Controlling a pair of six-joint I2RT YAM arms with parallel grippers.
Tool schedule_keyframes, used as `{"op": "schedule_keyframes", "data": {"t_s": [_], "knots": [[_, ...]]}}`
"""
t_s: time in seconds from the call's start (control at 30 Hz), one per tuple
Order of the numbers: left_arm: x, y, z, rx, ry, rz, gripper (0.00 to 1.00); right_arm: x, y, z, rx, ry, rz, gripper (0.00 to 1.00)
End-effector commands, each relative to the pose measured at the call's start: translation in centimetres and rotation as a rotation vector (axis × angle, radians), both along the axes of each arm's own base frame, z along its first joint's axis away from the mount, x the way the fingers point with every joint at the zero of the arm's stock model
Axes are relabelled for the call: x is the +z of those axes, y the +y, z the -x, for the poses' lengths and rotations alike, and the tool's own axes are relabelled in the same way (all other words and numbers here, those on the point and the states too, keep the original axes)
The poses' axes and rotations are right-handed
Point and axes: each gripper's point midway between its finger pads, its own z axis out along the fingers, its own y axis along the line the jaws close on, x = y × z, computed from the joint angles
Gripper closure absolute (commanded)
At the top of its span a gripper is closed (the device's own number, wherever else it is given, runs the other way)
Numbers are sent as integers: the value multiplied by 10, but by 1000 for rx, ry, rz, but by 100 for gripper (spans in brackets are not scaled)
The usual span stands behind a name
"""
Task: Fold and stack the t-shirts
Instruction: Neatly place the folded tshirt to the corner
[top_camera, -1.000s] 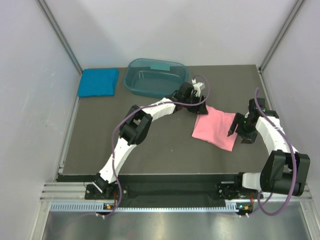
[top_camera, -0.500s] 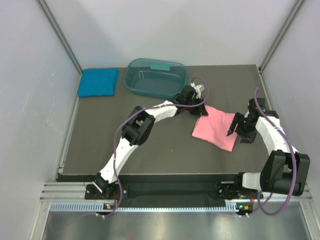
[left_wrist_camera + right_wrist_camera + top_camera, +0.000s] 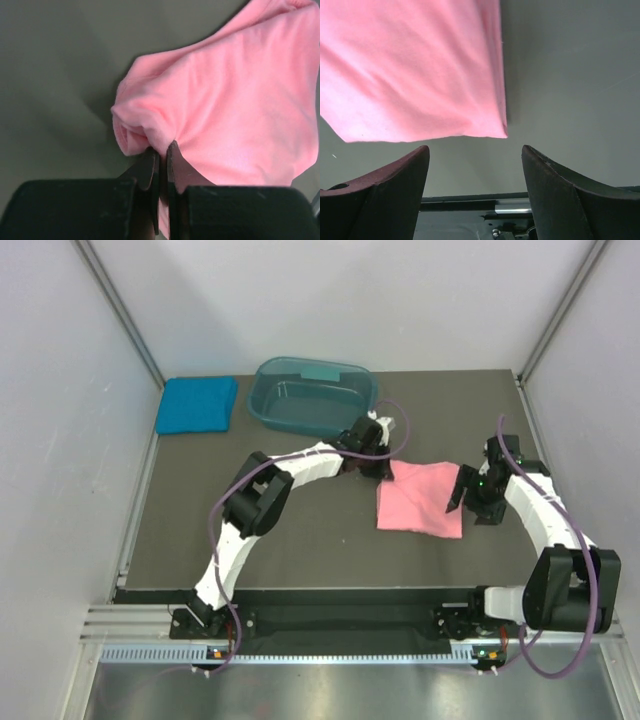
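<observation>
On table, pink t-shirt shifted leftward (left claw now pinches it).

We note a dark teal see-through tub at twelve o'clock on the dark grey bench, close to its far edge, mouth up. Pale walls stand at nine, twelve and three. A metal rail runs along six o'clock.

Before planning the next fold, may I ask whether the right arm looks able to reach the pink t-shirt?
Probably yes: the right arm has its jaws open above the pink t-shirt's right edge. The left arm has its jaws shut on a corner.
</observation>
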Motion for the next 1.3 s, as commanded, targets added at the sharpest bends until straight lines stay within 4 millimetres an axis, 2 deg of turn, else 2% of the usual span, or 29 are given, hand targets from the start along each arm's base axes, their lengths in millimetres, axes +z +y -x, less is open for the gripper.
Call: {"op": "schedule_keyframes", "data": {"t_s": [0.0, 0.03, 0.07, 0.1, 0.13, 0.17, 0.2, 0.23, 0.27, 0.3, 0.33, 0.4, 0.43, 0.6, 0.9, 1.23, 1.27], "knots": [[11, 49, 22, 40, -4, -127, 100, 20, 6, -13, 48, -81, 13, 25], [10, 57, 29, 49, 6, -147, 100, 22, 12, -14, 66, -92, 7, 25], [20, 66, 34, 68, 4, -157, 100, 23, 13, -14, 72, -92, 3, 25], [9, 81, 45, 87, 41, -203, 100, 25, 14, -16, 73, -103, 1, 25], [15, 94, 46, 122, 33, -234, 100, 25, 25, -14, 115, -103, -1, 25], [3, 113, 59, 149, 80, -300, 100, 26, 26, -13, 123, -108, 2, 26], [1, 125, 62, 175, 87, -328, 100, 26, 28, -13, 128, -111, 1, 26], [13, 137, 60, 215, 58, -338, 100, 27, 30, -12, 141, -118, 3, 26], [5, 151, 71, 234, 84, -363, 100, 26, 32, -12, 146, -118, 1, 26], [8, 162, 69, 263, 78, -370, 100, 25, 34, -9, 156, -115, -1, 26], [19, 173, 65, 306, 42, -375, 100, 25, 35, -9, 162, -117, -1, 26], [19, 194, 69, 351, 46, -407, 100, 23, 39, -7, 177, -113, -3, 26], [27, 202, 69, 371, 33, -410, 100, 23, 41, -7, 186, -114, -4, 26], [28, 252, 62, 474, 3, -499, 100, 24, 48, -10, 213, -114, -4, 26], [33, 322, 48, 581, -54, -659, 100, 19, 54, -6, 249, -84, 6, 26], [66, 396, 34, 689, -174, -928, 100, 20, 62, 0, 280, -64, 9, 26], [68, 409, 31, 733, -168, -943, 100, 22, 63, 0, 285, -70, 8, 26]]}}
